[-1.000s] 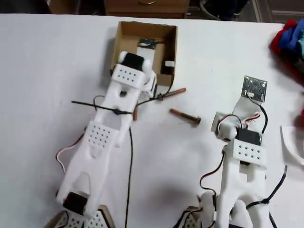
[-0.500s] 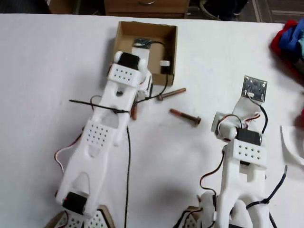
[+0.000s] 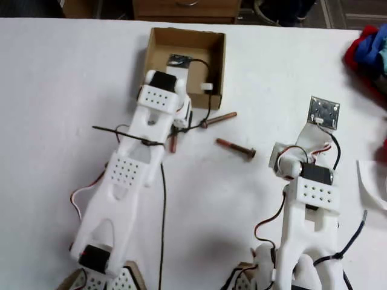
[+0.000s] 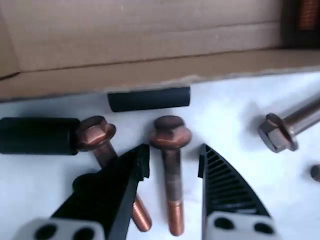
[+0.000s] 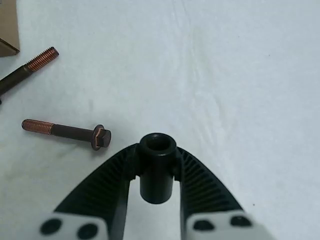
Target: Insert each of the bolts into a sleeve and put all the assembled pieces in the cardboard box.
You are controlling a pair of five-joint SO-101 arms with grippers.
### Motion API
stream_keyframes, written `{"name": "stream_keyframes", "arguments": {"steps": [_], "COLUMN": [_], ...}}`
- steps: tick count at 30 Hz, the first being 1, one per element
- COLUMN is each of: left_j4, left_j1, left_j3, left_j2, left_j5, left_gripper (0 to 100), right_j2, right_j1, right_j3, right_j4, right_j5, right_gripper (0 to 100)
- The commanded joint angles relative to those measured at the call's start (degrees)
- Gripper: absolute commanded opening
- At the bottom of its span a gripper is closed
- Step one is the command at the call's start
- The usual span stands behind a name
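Shifted slightly left since a second ago, left gripper [image 4: 173, 156] stands released astride a bolt [image 4: 171, 192] lying on the white table [image 4: 235, 112] just near of the cardboard box [image 4: 150, 35], two loose sleeves [image 4: 149, 99] beside it; right gripper [image 5: 156, 155], well right, clenches a third sleeve [image 5: 156, 177].

bright even light w/ soft shadows

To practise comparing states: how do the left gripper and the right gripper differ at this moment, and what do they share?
The left gripper is open; the right gripper is shut. The left gripper straddles a copper-coloured flanged bolt lying on the white table; the right gripper holds a black cylindrical sleeve. The left gripper is beside the brown cardboard box; the right gripper is farther from it. Both have black ribbed fingers.
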Motion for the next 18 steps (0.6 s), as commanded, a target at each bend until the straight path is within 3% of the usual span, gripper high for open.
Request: {"name": "stream_keyframes", "arguments": {"steps": [1,5,15,18], "left_j4": [0.62,0.53,0.53,0.18], "left_j1": [0.09,0.79,2.73,2.46], "left_j3": [-0.22,-0.22,-0.22,-0.22], "left_j2": [-0.26,-0.53,-0.62,-0.62], "left_j5": [1.67,1.67,1.67,1.67], "left_gripper": [17,1,3,10], "right_j2": [-2.07,-2.07,-2.07,-2.07], "right_j1": [-0.48,-0.48,-0.31,-0.22], "right_j3": [-0.44,-0.44,-0.44,-0.44], "right_j4": [-0.48,-0.48,-0.48,-0.48], "right_j5": [0.00,0.00,0.00,0.00], "right_gripper": [2.1,2.1,2.1,2.1]}}
